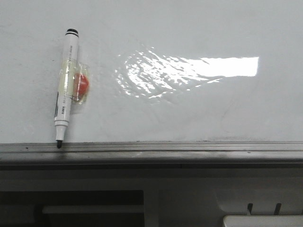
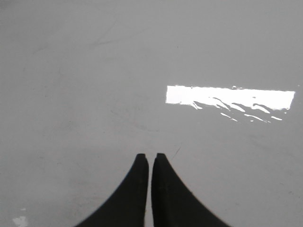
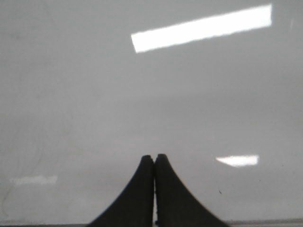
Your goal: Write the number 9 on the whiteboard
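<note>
The whiteboard (image 1: 189, 109) fills the front view, glossy white with a bright glare patch and a grey metal edge rail (image 1: 151, 149) along its near side. No drawn number 9 shows on it. A white marker pen (image 1: 65, 82) with a black tip lies on the board at the left, tip toward the rail, with a clear taped piece holding an orange-red object (image 1: 81, 86) on its side. Neither gripper shows in the front view. My left gripper (image 2: 150, 156) is shut and empty over bare board. My right gripper (image 3: 155, 157) is shut and empty over bare board.
Below the rail is a dark grey ledge (image 1: 151, 163) and a pale panel with dark openings (image 1: 71, 198) and two slots (image 1: 262, 208). Glare patches show on the board in the left wrist view (image 2: 229, 97) and the right wrist view (image 3: 201, 28).
</note>
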